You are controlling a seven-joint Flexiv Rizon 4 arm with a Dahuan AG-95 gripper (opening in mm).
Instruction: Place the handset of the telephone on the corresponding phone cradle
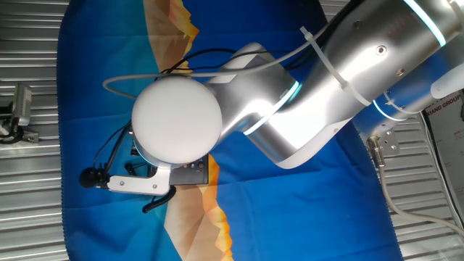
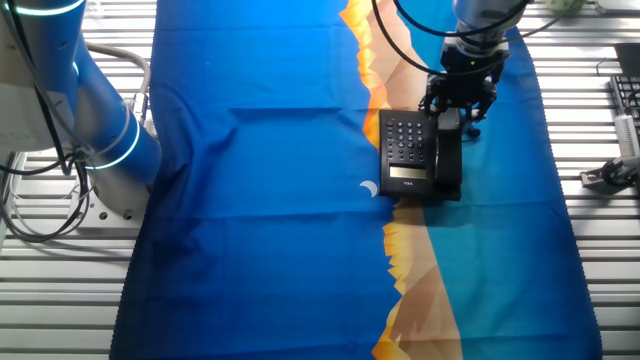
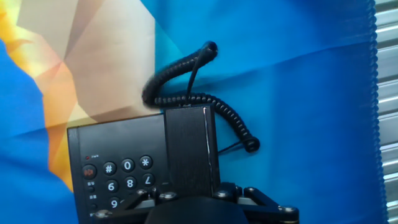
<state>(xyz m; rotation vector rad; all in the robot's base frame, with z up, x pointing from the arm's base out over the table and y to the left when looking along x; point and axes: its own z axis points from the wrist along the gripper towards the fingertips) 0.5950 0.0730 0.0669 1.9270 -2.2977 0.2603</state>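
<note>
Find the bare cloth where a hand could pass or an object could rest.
Free: the wide blue cloth left of the telephone, and below it. Crowded: the phone's right side, with handset, gripper and coiled cord.

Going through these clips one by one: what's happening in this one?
A single robot arm is working on a black telephone on a blue cloth. Its gripper is down at the handset, which lies along the phone's side beside the keypad, over the cradle. The coiled cord trails off the end. Whether the jaws are closed cannot be told.

Slatted metal table [image 2: 60, 300] under blue-and-orange cloth [image 2: 260, 200] bearing telephone [image 2: 405, 155]
</note>
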